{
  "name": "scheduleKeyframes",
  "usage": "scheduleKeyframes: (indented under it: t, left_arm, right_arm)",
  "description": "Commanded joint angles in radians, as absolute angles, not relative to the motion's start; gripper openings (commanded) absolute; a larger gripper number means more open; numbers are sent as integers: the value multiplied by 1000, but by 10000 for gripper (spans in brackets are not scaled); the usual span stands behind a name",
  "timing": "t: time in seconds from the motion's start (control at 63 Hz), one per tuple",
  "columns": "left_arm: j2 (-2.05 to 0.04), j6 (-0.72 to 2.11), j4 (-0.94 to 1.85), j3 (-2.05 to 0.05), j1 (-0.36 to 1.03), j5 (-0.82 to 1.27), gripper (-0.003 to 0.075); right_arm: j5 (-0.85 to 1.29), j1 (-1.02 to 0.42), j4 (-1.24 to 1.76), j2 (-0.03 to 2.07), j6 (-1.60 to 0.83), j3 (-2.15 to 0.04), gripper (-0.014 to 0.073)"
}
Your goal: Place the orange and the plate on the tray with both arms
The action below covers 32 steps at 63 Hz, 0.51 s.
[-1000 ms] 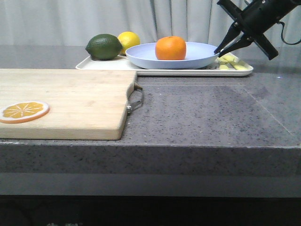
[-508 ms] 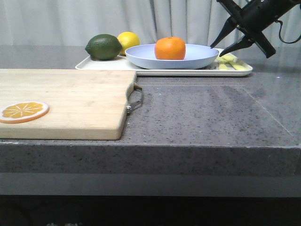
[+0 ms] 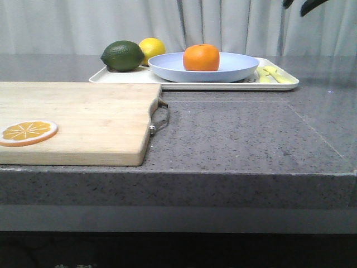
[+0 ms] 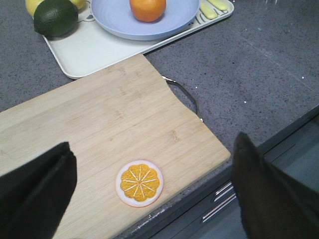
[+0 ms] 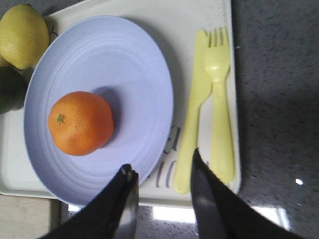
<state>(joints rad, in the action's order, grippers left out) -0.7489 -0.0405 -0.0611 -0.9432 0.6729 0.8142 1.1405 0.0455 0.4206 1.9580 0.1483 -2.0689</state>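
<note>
The orange [image 3: 201, 57] is seated in the plate [image 3: 234, 70], which is set on the tray [image 3: 128, 77]. Right gripper [image 5: 162, 191] is seen parted above the plate edge, left gripper [image 4: 149, 191] spread wide, nothing held

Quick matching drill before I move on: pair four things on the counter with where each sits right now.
Things:
1. orange
2. plate
3. orange slice
4. fork

Places:
A. on the cutting board
B. on the tray, beside the plate
C. on the plate
D. on the tray, under the orange

Pairs: 1-C, 2-D, 3-A, 4-B
</note>
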Motion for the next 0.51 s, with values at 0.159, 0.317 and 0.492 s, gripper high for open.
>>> scheduleKeyframes:
  t: [0.159,0.317,0.492]
  left_arm:
    - [-747,-48,-66,-968,670,748,611]
    - [-747,-48,-68,-968,670,747,611]
    - [-747,-48,-68,-968,670,747,611]
  right_arm:
    - [1201,-45,186,1709,127,-2074,284]
    - [1129,-149,138,1548,37,-1927,284]
    - [990,-189,138,1356,0,-1680,284]
